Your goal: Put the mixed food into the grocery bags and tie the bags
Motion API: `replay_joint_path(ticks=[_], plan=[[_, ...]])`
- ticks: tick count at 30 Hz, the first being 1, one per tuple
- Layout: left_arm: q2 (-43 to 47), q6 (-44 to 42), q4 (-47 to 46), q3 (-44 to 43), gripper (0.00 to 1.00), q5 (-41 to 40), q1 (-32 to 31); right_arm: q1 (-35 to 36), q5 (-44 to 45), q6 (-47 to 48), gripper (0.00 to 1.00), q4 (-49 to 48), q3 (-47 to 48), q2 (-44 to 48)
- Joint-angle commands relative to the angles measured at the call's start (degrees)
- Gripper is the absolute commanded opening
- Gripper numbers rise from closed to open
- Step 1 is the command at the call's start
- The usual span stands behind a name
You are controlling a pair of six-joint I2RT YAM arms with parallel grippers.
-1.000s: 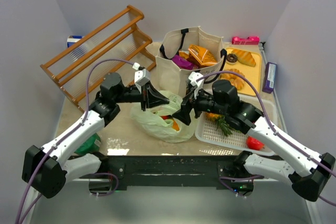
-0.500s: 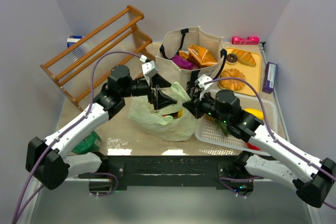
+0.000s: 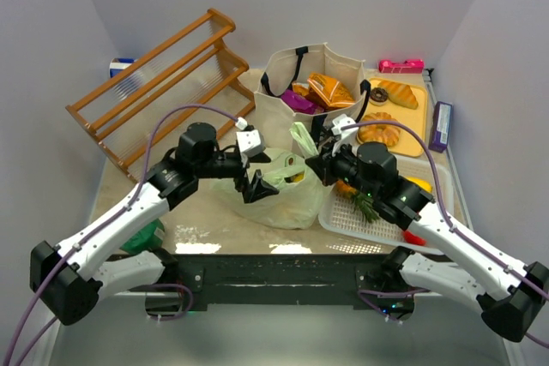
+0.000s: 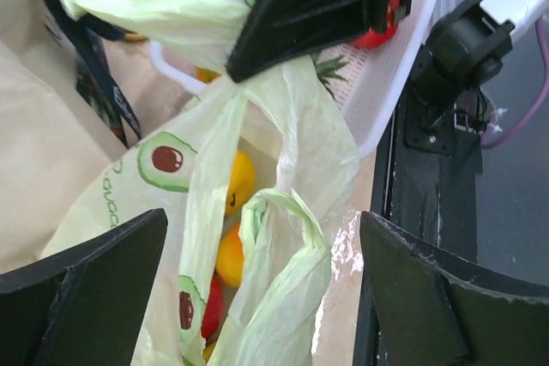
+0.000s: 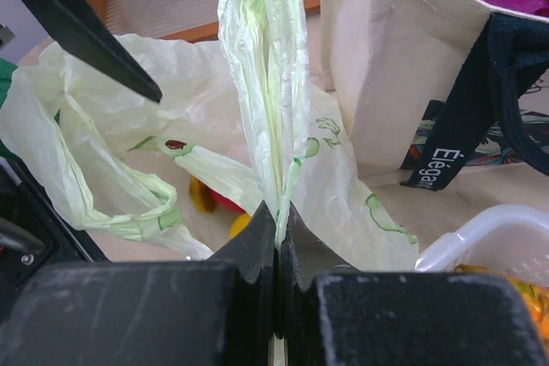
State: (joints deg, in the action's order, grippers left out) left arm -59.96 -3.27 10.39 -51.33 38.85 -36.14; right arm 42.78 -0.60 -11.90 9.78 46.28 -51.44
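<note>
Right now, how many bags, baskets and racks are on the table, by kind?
plastic bag: 1
canvas tote: 1
white basket: 1
wooden rack: 1
Total: 4

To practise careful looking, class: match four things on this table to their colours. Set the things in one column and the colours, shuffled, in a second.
Things:
1. plastic bag
2. tote
3. basket
4. rack

Colours:
A. white
B. brown
C. pale green
D. beige

Pairs: 1-C, 2-D, 3-A, 4-B
</note>
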Motion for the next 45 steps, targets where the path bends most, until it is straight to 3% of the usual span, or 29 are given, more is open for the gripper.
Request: replay_joint_path(ticks=[1,6,9,10,15,16,19,20,23,29,39,45], plan=[[-4.01,-4.38,4.45,-3.16,1.0,-1.85,-2.88,-0.77,-1.24,0.3,0.0,-1.17,2.94,0.02],[-7.18,-6.05,6.75,-5.71,1.0,-7.03,-6.83,-1.04,-1.95,0.21,0.0,-1.08,2.76,0.55],[-7.71,-4.74,5.43,-6.15,0.82,-8.88,-7.01,-1.04,-1.95,0.3,0.0,-0.55,2.67,0.99],[-7.97,-4.21,4.64,-6.32,0.7,-8.88,-7.01,-1.12,-1.95,0.3,0.0,-0.47,2.59,1.08],[-9.73,-4.29,5.77,-7.12,0.46,-10.37,-8.24,-1.21,-1.16,0.3,0.0,0.76,2.32,1.34],[-10.25,-4.38,6.13,-7.03,0.32,-10.81,-8.51,-1.3,-0.98,0.3,0.0,1.11,2.84,1.43],[-9.74,-2.8,4.12,-6.33,0.05,-11.6,-8.86,-1.39,-0.63,0.21,0.0,2.7,4.07,1.43],[-9.38,-2.01,3.41,-6.67,0.01,-12.65,-8.86,-1.3,-0.37,0.21,0.0,2.96,4.34,1.52],[-6.05,1.85,-0.01,-7.55,0.0,-16.42,-8.86,-1.48,-0.89,0.21,0.0,2.27,4.6,1.61],[1.16,9.85,-5.47,-8.44,0.0,-35.91,-8.86,-1.39,-5.01,0.65,0.0,-0.11,7.85,-2.61],[12.14,18.46,-9.51,-1.32,0.0,-55.61,-8.68,-1.48,-6.95,2.14,0.0,-3.63,14.01,-10.34],[18.39,19.35,-13.64,0.97,0.0,-63.8,-8.68,-1.83,-8.28,4.16,0.0,-3.37,21.21,-14.82]])
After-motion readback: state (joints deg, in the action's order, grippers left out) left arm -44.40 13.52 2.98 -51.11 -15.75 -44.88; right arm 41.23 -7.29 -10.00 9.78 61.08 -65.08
